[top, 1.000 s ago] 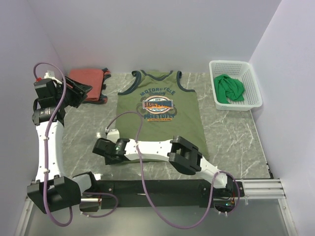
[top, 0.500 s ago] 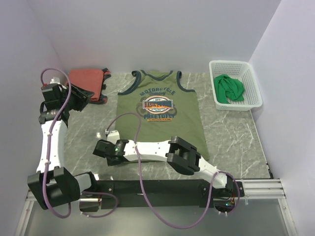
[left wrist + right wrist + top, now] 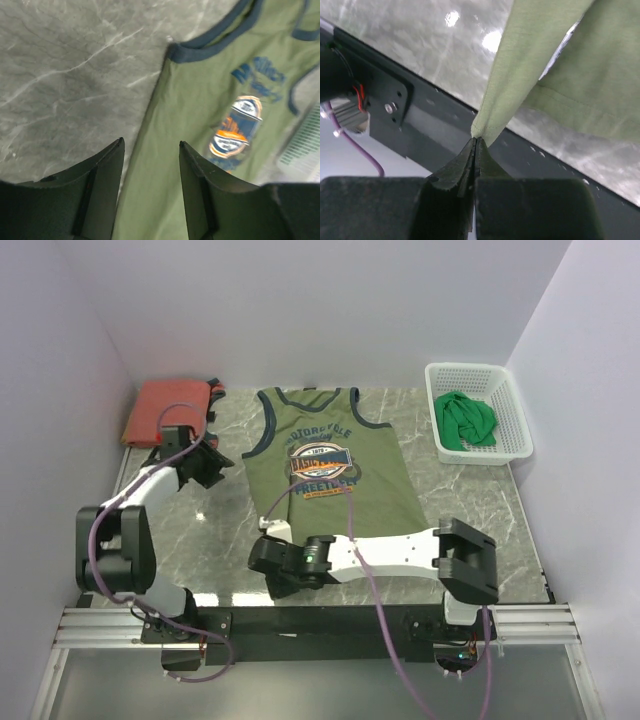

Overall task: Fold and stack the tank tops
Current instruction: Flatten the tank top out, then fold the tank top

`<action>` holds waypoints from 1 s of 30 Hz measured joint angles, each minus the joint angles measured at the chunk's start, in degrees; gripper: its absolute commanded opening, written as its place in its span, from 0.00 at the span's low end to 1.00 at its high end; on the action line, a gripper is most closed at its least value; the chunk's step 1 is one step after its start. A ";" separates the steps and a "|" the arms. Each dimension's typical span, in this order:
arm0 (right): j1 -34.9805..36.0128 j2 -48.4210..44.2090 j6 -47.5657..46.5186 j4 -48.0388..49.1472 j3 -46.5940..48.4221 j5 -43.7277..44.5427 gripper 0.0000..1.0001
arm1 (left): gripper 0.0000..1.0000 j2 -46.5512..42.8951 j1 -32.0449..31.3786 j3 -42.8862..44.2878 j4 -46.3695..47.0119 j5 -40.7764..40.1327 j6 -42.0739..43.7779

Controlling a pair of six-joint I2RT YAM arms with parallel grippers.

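The olive green tank top (image 3: 322, 465) with navy trim lies spread in the middle of the table, slightly skewed. My right gripper (image 3: 475, 139) is shut on its near left hem corner, and the olive cloth (image 3: 535, 45) rises taut from the tips. From above, this gripper (image 3: 268, 545) sits near the front edge. My left gripper (image 3: 216, 466) is open beside the top's left side; the olive cloth's edge (image 3: 200, 100) shows between its fingers (image 3: 112, 165). The rust-red tank top (image 3: 165, 410) lies folded at the back left. The bright green tank top (image 3: 467, 420) is bunched in the basket.
A white mesh basket (image 3: 510, 390) stands at the back right by the wall. The black base rail (image 3: 420, 120) runs along the table's near edge, just under my right gripper. Walls close in the left, back and right sides.
My right gripper has shut on the olive top's hem corner and shifted right and nearer. My left arm swung from the rust-red top down to the olive top's left edge. The top has skewed.
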 measured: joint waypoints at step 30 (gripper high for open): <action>0.17 -2.29 1.11 2.12 -3.85 -0.68 0.00 | 0.01 24.61 -8.59 15.52 5.97 -14.67 2.62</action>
